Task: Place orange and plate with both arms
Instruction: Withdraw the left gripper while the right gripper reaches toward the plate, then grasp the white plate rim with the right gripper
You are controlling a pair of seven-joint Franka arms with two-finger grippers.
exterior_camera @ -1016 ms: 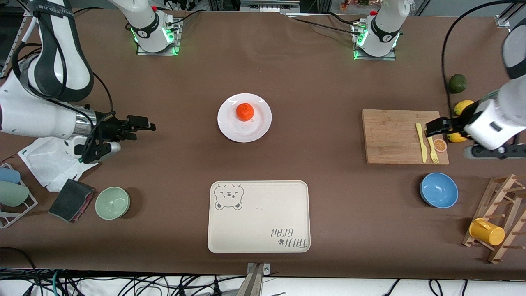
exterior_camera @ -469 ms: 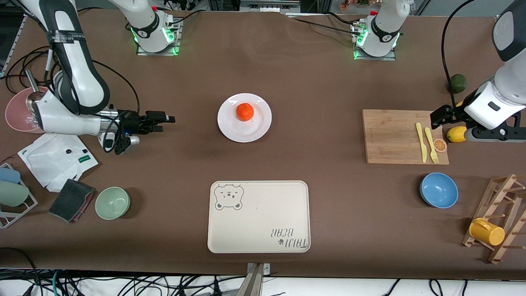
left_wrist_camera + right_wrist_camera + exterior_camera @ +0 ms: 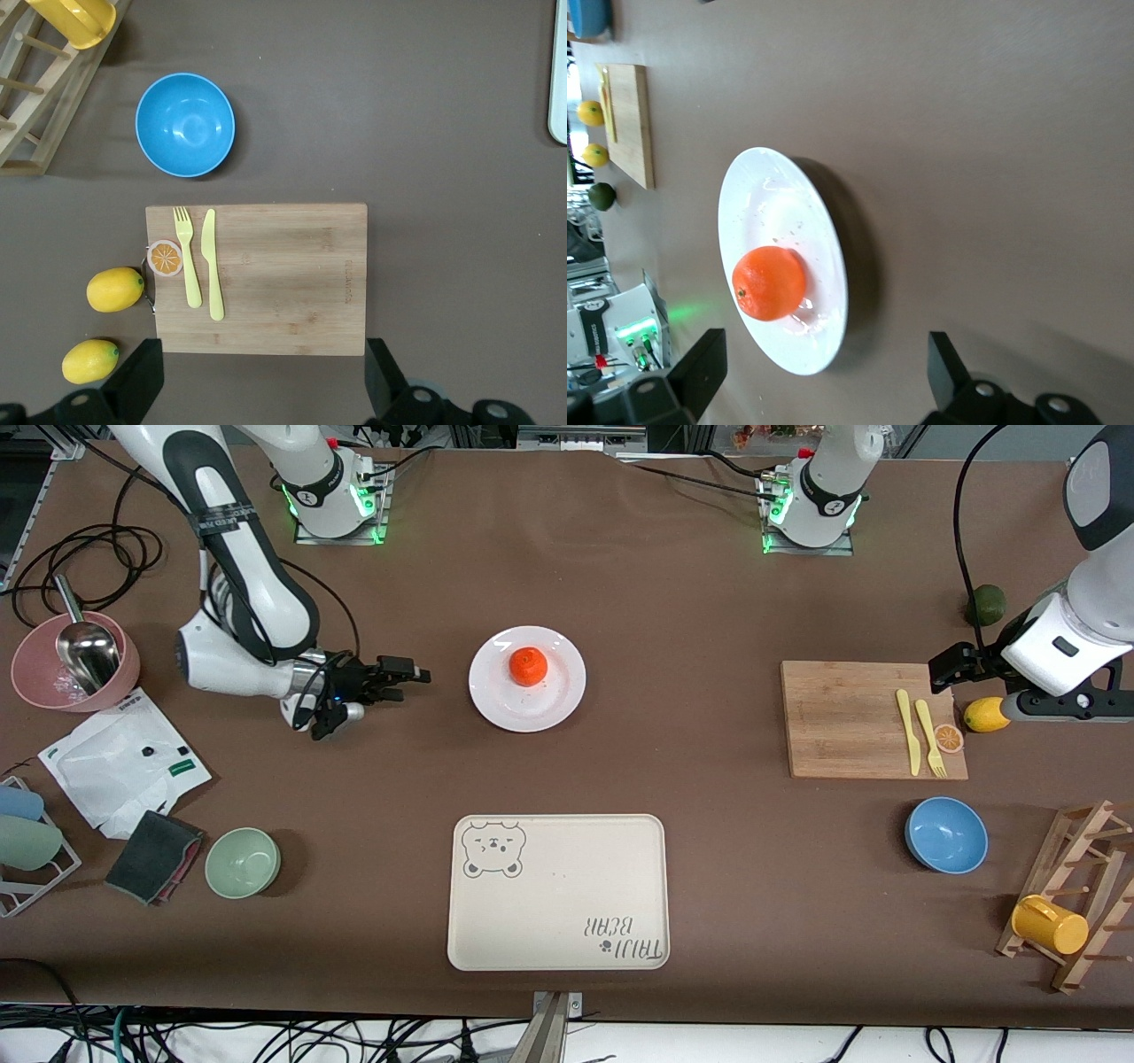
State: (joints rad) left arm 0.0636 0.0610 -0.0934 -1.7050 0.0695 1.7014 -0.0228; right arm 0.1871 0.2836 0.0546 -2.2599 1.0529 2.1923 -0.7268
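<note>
The orange (image 3: 528, 665) sits on the white plate (image 3: 558, 695) in the middle of the table; the right wrist view shows both, orange (image 3: 769, 282) on plate (image 3: 757, 199). My right gripper (image 3: 409, 677) is open and empty, low beside the plate on the right arm's side, a short gap from its rim, fingers pointing at it. My left gripper (image 3: 941, 674) is open and empty over the end of the wooden cutting board (image 3: 846, 717) nearest the left arm's end of the table. In the left wrist view the board (image 3: 283, 279) lies between the open fingers (image 3: 142, 381).
A cream bear-print tray (image 3: 558, 892) lies nearer the front camera than the plate. On the board are a yellow knife (image 3: 907, 731), fork (image 3: 930, 737) and an orange slice (image 3: 949, 738). Lemon (image 3: 983, 715), lime (image 3: 985, 605), blue bowl (image 3: 946, 834), green bowl (image 3: 243, 862), pink bowl (image 3: 35, 655), rack with yellow cup (image 3: 1051, 924).
My right arm has swept from the right arm's end of the table toward the plate, gripper still open. My left gripper has shifted slightly over the board's end.
</note>
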